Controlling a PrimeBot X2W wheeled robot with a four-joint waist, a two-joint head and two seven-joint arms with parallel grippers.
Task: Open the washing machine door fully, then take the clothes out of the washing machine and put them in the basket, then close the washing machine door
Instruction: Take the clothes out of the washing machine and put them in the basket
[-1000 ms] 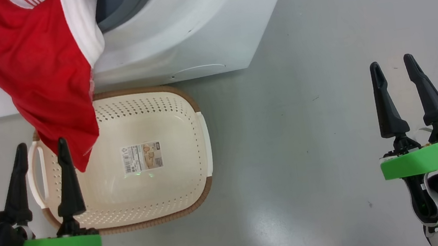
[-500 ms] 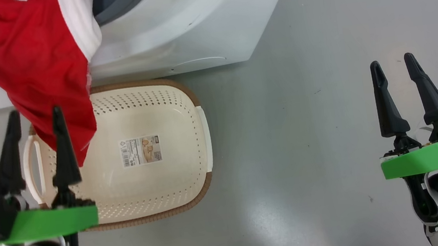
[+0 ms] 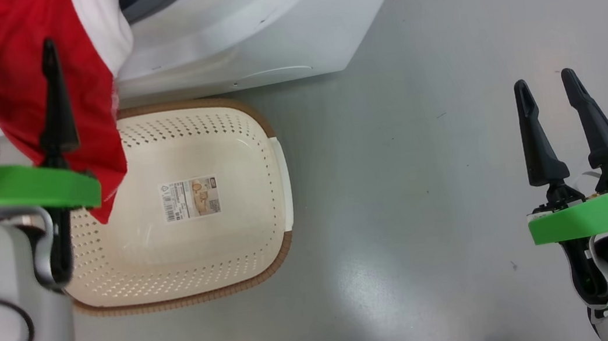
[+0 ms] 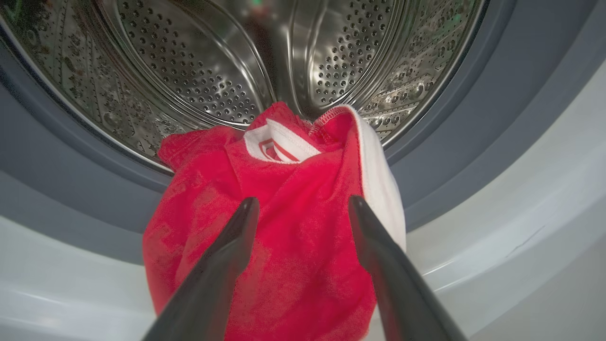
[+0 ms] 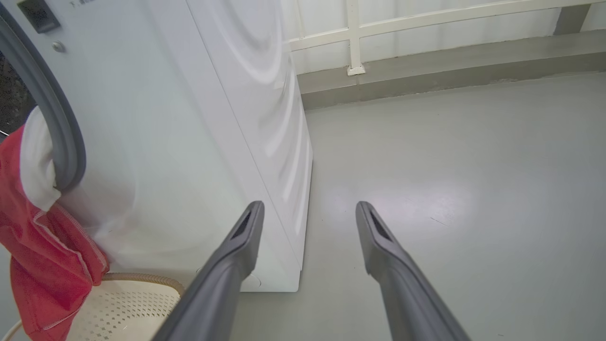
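Red clothes [image 3: 45, 75] with white trim hang out of the washing machine [image 3: 262, 29] mouth, draped over its grey ring and dangling above the cream basket [image 3: 252, 136] on the floor. In the left wrist view the same clothes [image 4: 289, 246] spill from the steel drum [image 4: 227, 66]. My left gripper [image 3: 14, 47] is open, raised in front of the hanging fabric, fingers pointing at it with nothing pinched between them [image 4: 303, 203]. My right gripper [image 3: 545, 81] stands open over bare floor, well right of the basket. The washing machine door is out of view.
The basket holds only a paper label [image 3: 190, 198] on its bottom. Grey floor [image 3: 424, 149] spreads to the right of the machine. A pale wall with a rail [image 5: 426, 23] stands beyond the machine's side panel [image 5: 255, 118].
My left arm has moved forward from beside the basket to the hanging red clothes, still open. The head view has shifted slightly. The right gripper has held still.
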